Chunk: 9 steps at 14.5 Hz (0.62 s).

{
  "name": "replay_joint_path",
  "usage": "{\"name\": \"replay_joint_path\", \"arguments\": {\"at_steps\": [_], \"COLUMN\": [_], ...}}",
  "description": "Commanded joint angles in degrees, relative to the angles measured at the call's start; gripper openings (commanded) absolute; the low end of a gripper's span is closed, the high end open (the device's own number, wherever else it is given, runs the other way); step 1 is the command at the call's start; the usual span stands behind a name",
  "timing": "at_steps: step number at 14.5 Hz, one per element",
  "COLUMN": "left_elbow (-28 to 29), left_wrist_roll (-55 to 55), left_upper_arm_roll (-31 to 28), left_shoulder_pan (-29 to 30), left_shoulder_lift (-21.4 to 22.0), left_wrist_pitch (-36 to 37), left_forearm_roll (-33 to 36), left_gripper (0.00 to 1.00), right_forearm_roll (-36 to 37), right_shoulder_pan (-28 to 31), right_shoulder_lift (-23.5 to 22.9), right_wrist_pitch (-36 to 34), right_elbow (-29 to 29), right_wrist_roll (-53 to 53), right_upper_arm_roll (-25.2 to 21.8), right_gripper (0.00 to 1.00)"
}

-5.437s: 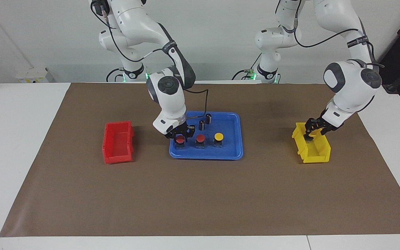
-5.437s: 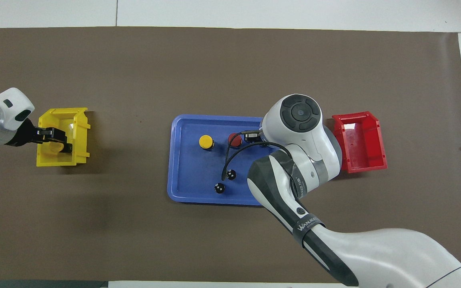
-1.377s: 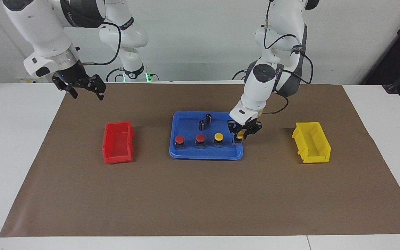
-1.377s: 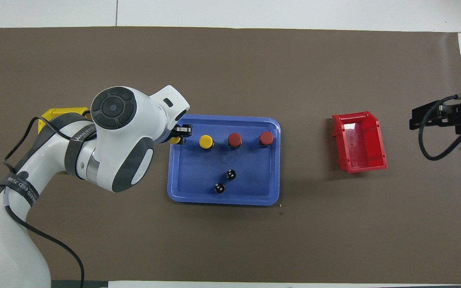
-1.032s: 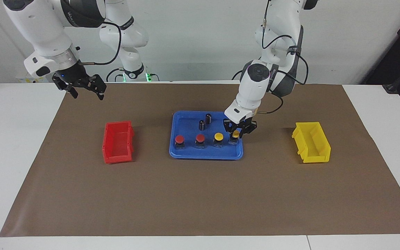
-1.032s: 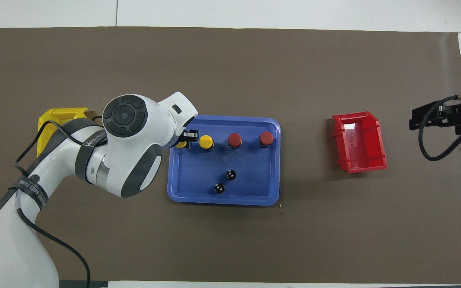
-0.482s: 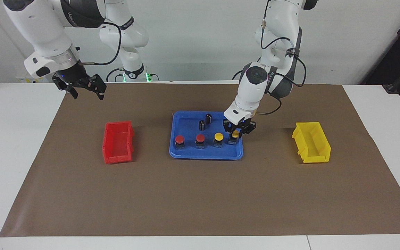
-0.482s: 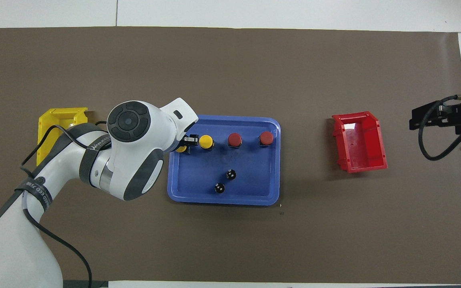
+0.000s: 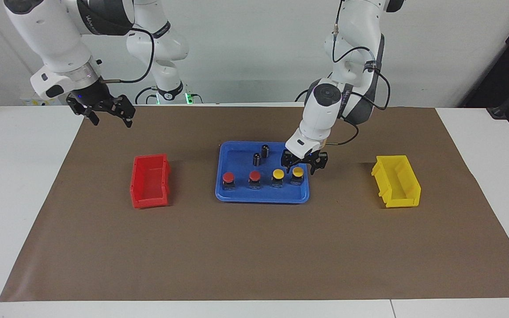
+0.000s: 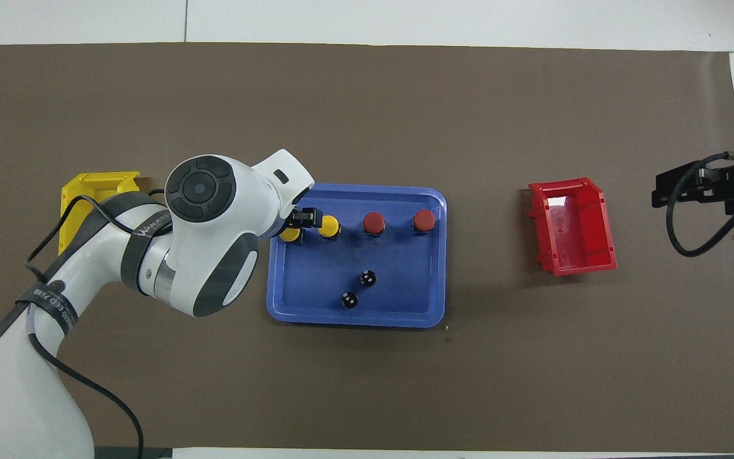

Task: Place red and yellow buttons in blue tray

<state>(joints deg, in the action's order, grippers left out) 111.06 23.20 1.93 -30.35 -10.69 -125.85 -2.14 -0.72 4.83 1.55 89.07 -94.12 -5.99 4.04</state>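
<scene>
The blue tray [image 9: 238,155] lies mid-table; it also shows in the overhead view [image 10: 405,280]. Four buttons stand in it in a row along the edge farther from the robots: two red buttons [image 9: 228,178] [image 9: 255,176] and two yellow buttons [image 9: 278,174] [image 9: 298,172]. In the overhead view the reds [image 10: 423,220] [image 10: 373,222] and the yellows [image 10: 329,226] [image 10: 289,234] show too. My left gripper [image 9: 301,164] is open just over the end yellow button, its fingers apart on either side of the cap; my left gripper [image 10: 302,223] partly covers that button from above. My right gripper [image 9: 106,114] is open and empty, up in the air over the table's right-arm end.
Two small dark capless cylinders [image 9: 257,159] [image 9: 265,150] stand in the tray nearer to the robots. A red bin [image 9: 150,180] sits toward the right arm's end. A yellow bin [image 9: 396,181] sits toward the left arm's end, partly covered by the left arm in the overhead view [image 10: 96,188].
My left gripper brought the second yellow button from the yellow bin into the tray, set it beside the other yellow one and opened. The right arm rose, moved away from the tray and opened its gripper.
</scene>
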Motion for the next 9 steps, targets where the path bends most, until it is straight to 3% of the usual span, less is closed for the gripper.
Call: {"name": "replay_joint_path", "arguments": {"at_steps": [1, 3, 9], "left_elbow": [-8.19, -10.94, -13.57], "left_wrist_roll": [-0.61, -5.07, -18.98], "left_upper_arm_roll": [-0.87, -0.96, -1.05], "left_shoulder_pan": [2.21, 5.54, 23.99], "left_shoulder_lift": [1.02, 1.81, 10.95], "left_wrist_pitch": [11.29, 15.35, 26.15], "left_forearm_roll": [-0.68, -0.41, -0.50], "left_gripper": [1.00, 1.00, 1.00], "right_forearm_roll": [0.45, 0.45, 0.45], "right_shoulder_pan": [0.36, 0.36, 0.36], "right_shoulder_lift": [1.26, 1.26, 1.26], "right_wrist_pitch": [0.76, 0.76, 0.76], "right_elbow": [-1.50, -1.51, -1.51], "right_wrist_roll": [1.60, 1.68, 1.60], "right_upper_arm_roll": [0.27, 0.27, 0.27], "right_gripper": [1.00, 1.00, 1.00]}}
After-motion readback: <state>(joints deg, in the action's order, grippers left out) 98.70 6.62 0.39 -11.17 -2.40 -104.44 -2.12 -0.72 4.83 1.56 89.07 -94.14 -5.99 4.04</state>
